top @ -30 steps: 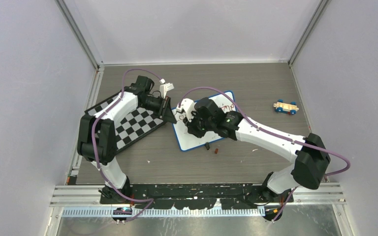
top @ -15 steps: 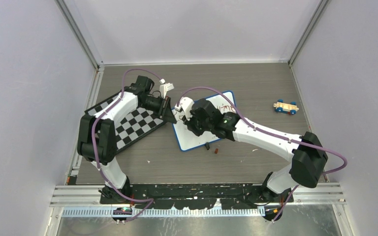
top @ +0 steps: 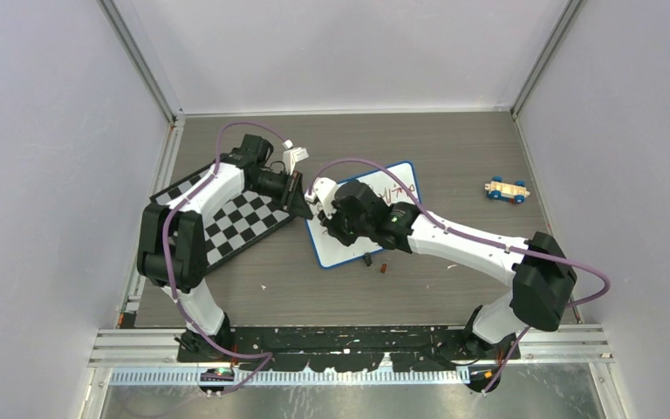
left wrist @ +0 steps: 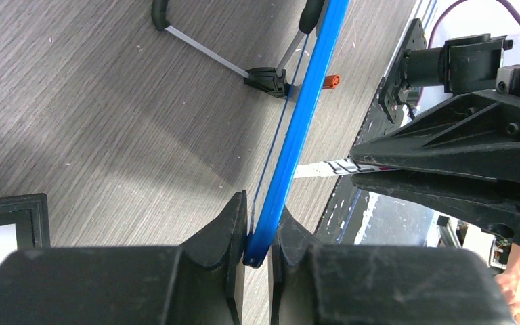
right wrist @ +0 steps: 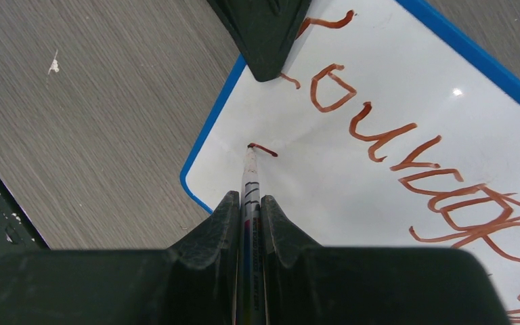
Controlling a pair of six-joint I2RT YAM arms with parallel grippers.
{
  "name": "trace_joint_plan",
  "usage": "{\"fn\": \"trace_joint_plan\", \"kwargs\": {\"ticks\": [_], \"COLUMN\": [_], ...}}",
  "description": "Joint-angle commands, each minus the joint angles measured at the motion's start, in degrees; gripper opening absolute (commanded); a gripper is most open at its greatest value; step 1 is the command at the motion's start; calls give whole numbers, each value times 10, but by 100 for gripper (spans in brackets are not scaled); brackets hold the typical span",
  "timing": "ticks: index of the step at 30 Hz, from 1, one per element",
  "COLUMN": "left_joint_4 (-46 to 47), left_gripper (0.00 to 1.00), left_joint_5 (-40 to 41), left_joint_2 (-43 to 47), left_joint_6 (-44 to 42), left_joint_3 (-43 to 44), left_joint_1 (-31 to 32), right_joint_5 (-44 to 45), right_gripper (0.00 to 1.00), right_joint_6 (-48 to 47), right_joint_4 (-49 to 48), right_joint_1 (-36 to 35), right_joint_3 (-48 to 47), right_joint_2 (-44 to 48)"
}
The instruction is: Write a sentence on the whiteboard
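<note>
The whiteboard lies tilted at the middle of the table, its long side running from 8 toward 2 o'clock in the top view. The sentence runs across it in brownish-red letters, beginning with a word like "Courage". The marker touches the board with its tip at the end of a short red stroke, near the board's 9 o'clock corner. The right gripper is clamped tightly on the marker's barrel. The left gripper is pinched on the board's blue frame at that same corner. A small orange cap sits just off the board at 6 o'clock. The chessboard lies at 9 o'clock under the left arm, and a toy car at 3 o'clock, well apart.
</note>
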State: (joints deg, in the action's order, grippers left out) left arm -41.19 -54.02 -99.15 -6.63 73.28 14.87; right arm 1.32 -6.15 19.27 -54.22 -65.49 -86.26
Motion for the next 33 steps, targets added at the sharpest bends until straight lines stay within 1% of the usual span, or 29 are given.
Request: {"fn": "trace_joint_plan", "kwargs": {"ticks": [1, 7, 11, 16, 33], "left_joint_4": [0, -1, -2, -2, -2], "left_gripper": [0, 0, 0, 0, 0], "left_joint_5": [20, 20, 20, 21, 21], "left_joint_2": [-7, -9, -8, -8, -10], "left_joint_6": [-4, -4, -4, -4, -5], "left_joint_3": [7, 8, 9, 9, 12], "left_joint_1": [3, 3, 2, 2, 2], "right_joint_5": [-3, -4, 24, 37, 32], "right_gripper": [0, 0, 0, 0, 0], "right_joint_6": [-12, -20, -25, -22, 1], "right_joint_4": [-15, -8, -13, -15, -19], "right_joint_1": [-3, -2, -1, 8, 31], "right_joint_3": [17, 23, 13, 2, -15], "right_joint_2": [7, 17, 22, 27, 29]}}
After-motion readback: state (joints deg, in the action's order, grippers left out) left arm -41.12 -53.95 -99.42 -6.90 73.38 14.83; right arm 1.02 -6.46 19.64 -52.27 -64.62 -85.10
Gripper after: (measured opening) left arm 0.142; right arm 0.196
